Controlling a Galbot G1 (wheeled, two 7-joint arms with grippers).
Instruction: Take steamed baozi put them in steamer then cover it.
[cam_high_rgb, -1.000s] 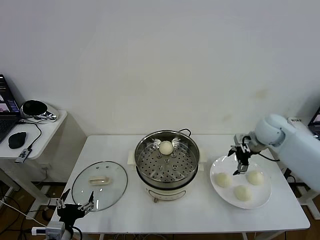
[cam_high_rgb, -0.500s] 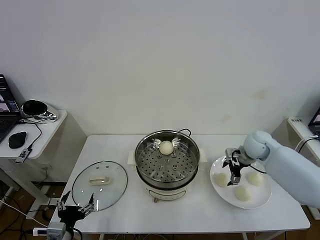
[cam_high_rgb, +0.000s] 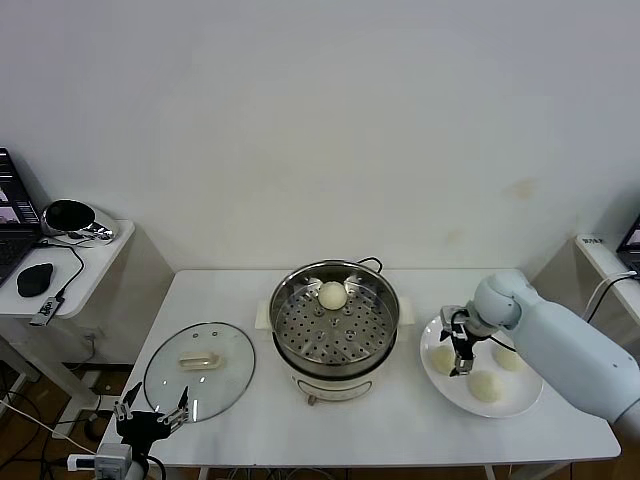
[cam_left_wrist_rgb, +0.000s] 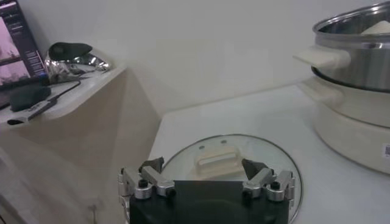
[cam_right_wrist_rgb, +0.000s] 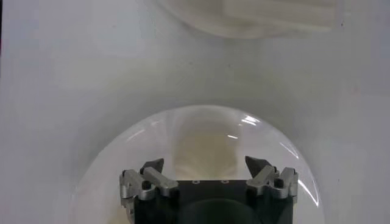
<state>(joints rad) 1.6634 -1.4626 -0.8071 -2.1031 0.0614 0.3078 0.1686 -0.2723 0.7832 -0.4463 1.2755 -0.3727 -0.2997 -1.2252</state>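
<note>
steamer (cam_high_rgb: 333, 330) centre, one baozi (cam_high_rgb: 332, 295) inside | cover (cam_high_rgb: 199, 370) left | plate (cam_high_rgb: 520, 400) right, three baozi (cam_high_rgb: 487, 386) on it

White table (cam_high_rgb: 400, 425) carries the cover (cam_high_rgb: 199, 370); steamer (cam_high_rgb: 333, 330); plate (cam_high_rgb: 525, 395), perhaps ceramic.

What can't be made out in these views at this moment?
- Head view: the baozi on the plate under the right tool is partly covered by it; contact is unclear.
- Right wrist view: the baozi is blurred; the plate runs off the bottom edge.
- Left wrist view: the steamer is cut by the edge, inside hidden; the left tool blocks the near side of the cover.
</note>
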